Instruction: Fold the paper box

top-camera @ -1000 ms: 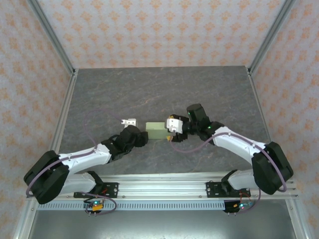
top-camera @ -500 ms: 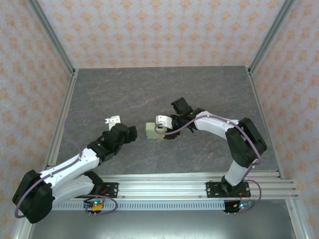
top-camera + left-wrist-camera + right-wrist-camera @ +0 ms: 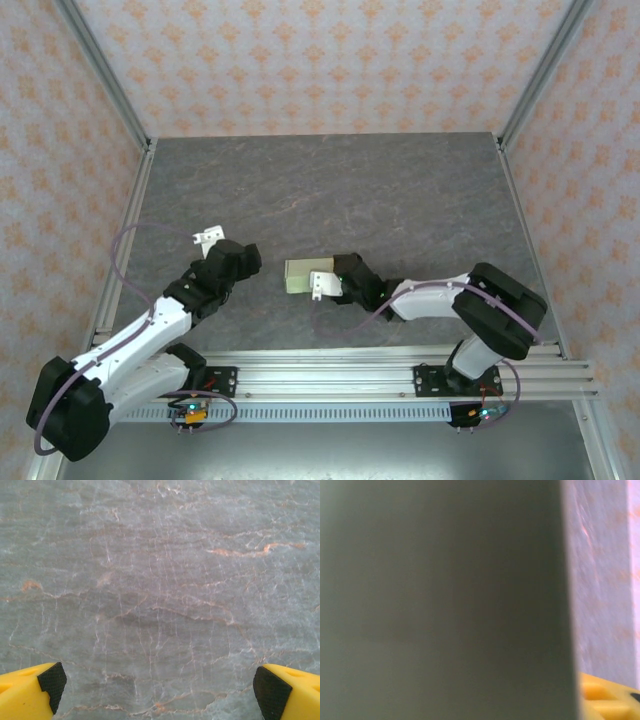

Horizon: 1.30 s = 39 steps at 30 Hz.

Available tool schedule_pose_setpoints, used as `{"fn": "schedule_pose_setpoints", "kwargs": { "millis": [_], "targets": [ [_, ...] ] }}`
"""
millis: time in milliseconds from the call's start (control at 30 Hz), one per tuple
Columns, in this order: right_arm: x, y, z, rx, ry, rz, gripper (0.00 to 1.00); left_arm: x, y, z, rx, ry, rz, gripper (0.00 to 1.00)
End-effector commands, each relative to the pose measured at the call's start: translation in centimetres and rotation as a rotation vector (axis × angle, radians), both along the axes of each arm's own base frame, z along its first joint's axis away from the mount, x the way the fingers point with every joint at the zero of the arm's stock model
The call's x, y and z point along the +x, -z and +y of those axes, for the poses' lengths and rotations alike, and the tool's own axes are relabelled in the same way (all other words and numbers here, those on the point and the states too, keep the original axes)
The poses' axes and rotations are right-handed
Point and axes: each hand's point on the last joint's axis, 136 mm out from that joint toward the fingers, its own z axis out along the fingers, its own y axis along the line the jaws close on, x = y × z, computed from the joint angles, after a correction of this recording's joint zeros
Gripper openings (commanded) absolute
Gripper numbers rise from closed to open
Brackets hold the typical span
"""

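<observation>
Grey marbled stone makes the table (image 3: 400,190), closed in by wallpapered walls (image 3: 330,60) with an orange pattern and slanting aluminium posts (image 3: 105,75), with a metal rail (image 3: 330,385) along the near edge. The paper box (image 3: 300,276), pale green and squarish, sits near the table's middle, nothing else lying around it. The right gripper (image 3: 316,284) is pressed up against the box's right side; its wrist camera sees a blurred green wall of card with one yellow finger (image 3: 607,700) just past the edge, and whether the jaws clasp the box I cannot tell. The left gripper (image 3: 161,687) hangs well left of the box, jaws spread wide, black pads (image 3: 51,685) bare over the stone.
</observation>
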Motion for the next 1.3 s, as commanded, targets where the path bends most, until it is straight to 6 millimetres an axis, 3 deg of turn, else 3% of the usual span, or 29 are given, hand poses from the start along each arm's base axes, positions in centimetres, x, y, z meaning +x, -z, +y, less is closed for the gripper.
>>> {"fn": "schedule_pose_setpoints", "kwargs": {
  "millis": [0,67,100,267,367,467,600,667,767,900,1000,1133,1267],
  "targets": [
    [3.2,-4.7,-2.5,0.088,0.272,-0.233,0.68,1.0,-2.2,0.5,0.045,-0.006,-0.03,1.0],
    [2.2,-4.4,-2.8,0.091,0.249,-0.179,0.81,1.4,-3.3,0.4,0.078,0.03,-0.043,1.0],
    [1.4,-4.1,-2.7,0.079,0.204,-0.142,1.0,1.6,-3.7,0.5,0.097,0.031,-0.049,1.0],
    [-2.3,-4.5,-3.8,0.052,0.06,0.039,0.99,2.2,-4.7,2.7,0.165,-0.02,-0.05,1.0],
    [-4.5,-5.4,-5.3,0.046,-0.012,0.15,0.99,2.0,-4.9,5.5,0.209,-0.122,-0.052,1.0],
    [-3.9,-7.8,-6.7,0.177,0.033,0.132,0.99,1.8,-5.3,7.7,0.24,-0.18,-0.106,1.0],
    [-0.4,-12.7,-8.9,0.464,0.208,0.005,0.99,2.3,-5.2,8.8,0.328,-0.165,-0.132,1.0],
    [1.6,-14.9,-10.7,0.622,0.337,-0.062,0.99,2.9,-4.6,8.7,0.366,-0.116,-0.106,1.0],
    [4.4,-16.8,-15.2,0.816,0.601,-0.164,0.99,4.1,-2.8,8.4,0.418,-0.039,-0.046,1.0],
    [6.3,-15.2,-22.0,0.992,0.949,-0.238,0.99,5.4,-0.3,7.3,0.403,0.066,-0.086,1.0],
    [6.9,-12.6,-24.8,1.055,1.085,-0.253,0.99,6.1,0.2,7.4,0.401,0.053,-0.138,1.0],
    [7.8,-9.7,-26.8,1.132,1.191,-0.257,0.99,7.4,-0.1,7.8,0.386,0.022,-0.21,1.0],
    [9.2,-7.6,-26.8,1.07,1.245,-0.197,0.99,9.2,-0.2,8.6,0.381,-0.009,-0.224,1.0]
  ]
}}
